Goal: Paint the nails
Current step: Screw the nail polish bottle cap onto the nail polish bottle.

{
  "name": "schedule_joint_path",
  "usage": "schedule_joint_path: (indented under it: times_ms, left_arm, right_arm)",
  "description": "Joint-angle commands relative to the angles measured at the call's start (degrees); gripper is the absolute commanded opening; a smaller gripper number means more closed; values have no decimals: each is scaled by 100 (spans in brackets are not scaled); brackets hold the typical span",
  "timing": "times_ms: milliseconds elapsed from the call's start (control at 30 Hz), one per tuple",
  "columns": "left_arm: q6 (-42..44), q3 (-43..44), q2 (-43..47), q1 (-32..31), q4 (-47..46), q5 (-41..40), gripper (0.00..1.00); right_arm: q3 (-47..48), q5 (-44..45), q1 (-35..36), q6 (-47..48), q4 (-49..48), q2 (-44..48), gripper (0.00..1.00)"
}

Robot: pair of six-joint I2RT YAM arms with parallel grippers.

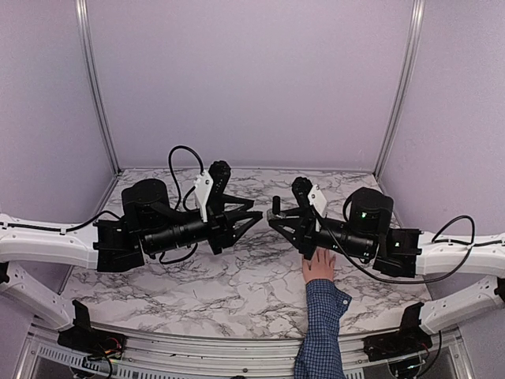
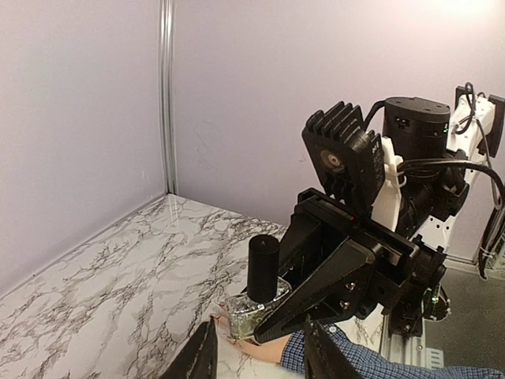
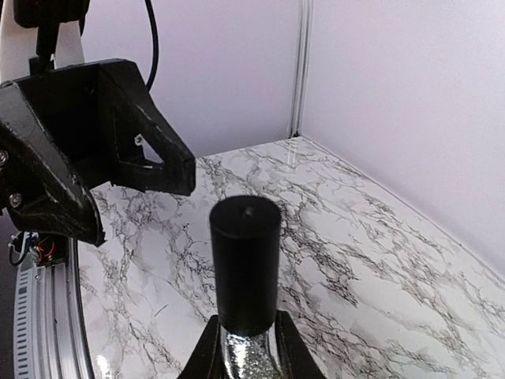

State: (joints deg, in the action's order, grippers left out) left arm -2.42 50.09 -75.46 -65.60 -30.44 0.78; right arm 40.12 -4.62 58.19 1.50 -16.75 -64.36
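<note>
A white, grey-veined marble table (image 1: 197,296) sits boxed in by plain lilac walls (image 1: 252,79). A pale hand (image 1: 319,267) in a blue checked sleeve (image 1: 322,324) lies flat at the near right. Its fingertips run under the right gripper (image 3: 248,359), so the nails can't be made out. That gripper pinches a glittery, black-capped bottle (image 3: 245,264). The left gripper (image 2: 260,362) stands partly open, holding nothing.

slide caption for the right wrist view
Right end effector shut on black-capped glitter bottle; left end effector open beyond, over marble table.
</note>
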Motion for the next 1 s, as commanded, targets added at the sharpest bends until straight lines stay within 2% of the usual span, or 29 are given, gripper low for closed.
schedule_joint_path:
  times_ms: [0,300,667,967]
  left_arm:
    - [-232,232,-229,-97,-512,-567,38]
    - [-486,633,-872,-111,-707,-875,38]
    - [-532,907,-1212,-111,-718,-1063,37]
    - [-558,1038,-1435,-111,-716,-929,30]
  right_arm:
    - [13,865,113,-230,-173,-104,0]
    - [22,1295,264,-308,-107,-225,0]
    - [-7,1315,320,-255,-66,-232,0]
    - [40,1260,342,-238,-74,-269,0]
